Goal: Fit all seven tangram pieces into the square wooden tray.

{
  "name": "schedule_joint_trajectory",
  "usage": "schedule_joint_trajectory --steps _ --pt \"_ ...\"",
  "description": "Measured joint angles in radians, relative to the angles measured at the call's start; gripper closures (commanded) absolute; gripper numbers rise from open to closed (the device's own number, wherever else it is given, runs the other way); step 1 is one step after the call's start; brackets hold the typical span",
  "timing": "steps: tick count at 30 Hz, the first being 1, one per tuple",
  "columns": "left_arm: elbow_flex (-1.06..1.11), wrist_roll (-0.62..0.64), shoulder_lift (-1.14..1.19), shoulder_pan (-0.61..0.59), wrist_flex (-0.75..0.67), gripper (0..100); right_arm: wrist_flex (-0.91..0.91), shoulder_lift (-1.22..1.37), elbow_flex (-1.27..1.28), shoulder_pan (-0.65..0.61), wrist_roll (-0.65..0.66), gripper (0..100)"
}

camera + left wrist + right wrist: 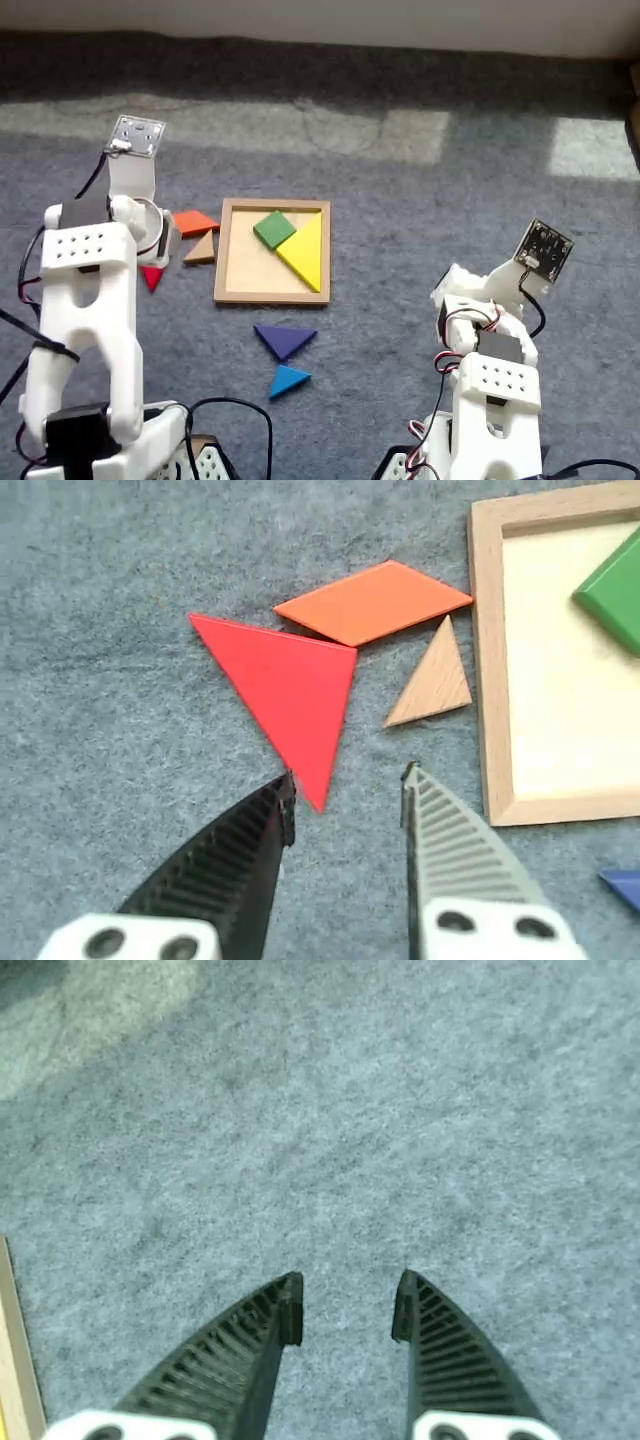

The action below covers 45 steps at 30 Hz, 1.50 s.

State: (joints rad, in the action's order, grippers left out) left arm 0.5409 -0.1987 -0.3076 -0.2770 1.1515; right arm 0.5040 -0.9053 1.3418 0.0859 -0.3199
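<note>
The square wooden tray (225, 270) lies mid-carpet and holds a green square (273, 228) and a yellow triangle (305, 250). Just outside its left rim lie an orange parallelogram (195, 221), a small tan triangle (201, 248) and a red triangle (152, 277). In the left wrist view my left gripper (348, 780) is open just above the carpet. The red triangle's (285, 685) nearest corner points into the gap between its fingertips, and the orange parallelogram (372, 602) and tan triangle (432, 678) lie beyond. My right gripper (347, 1305) is open over bare carpet, right of the tray.
A dark blue triangle (285, 339) and a light blue triangle (288, 379) lie on the carpet in front of the tray. The tray's rim (490, 680) runs close beside the left gripper's grey finger (440, 830). A strip of tray edge (15, 1360) shows in the right wrist view.
</note>
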Motion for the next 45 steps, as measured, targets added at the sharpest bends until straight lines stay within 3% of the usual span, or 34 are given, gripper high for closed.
schedule_joint_trajectory --steps 9,22,28,34,45 --pt "-0.127 -0.049 0.192 0.098 0.0 76 0.0 0.0 0.0 0.0 0.0 83.9" --pt "-0.459 -0.06 0.675 0.095 0.071 78 0.0 0.0 0.0 0.0 0.0 83.9" --pt "-0.502 -0.06 0.752 0.104 0.072 78 0.0 0.0 0.0 0.0 0.0 83.9" --pt "-0.508 -0.06 0.77 0.118 0.074 86 0.0 0.0 0.0 0.0 0.0 83.9" --pt "-0.509 -0.061 0.77 0.149 0.081 86 0.0 0.0 0.0 0.0 0.0 83.9"
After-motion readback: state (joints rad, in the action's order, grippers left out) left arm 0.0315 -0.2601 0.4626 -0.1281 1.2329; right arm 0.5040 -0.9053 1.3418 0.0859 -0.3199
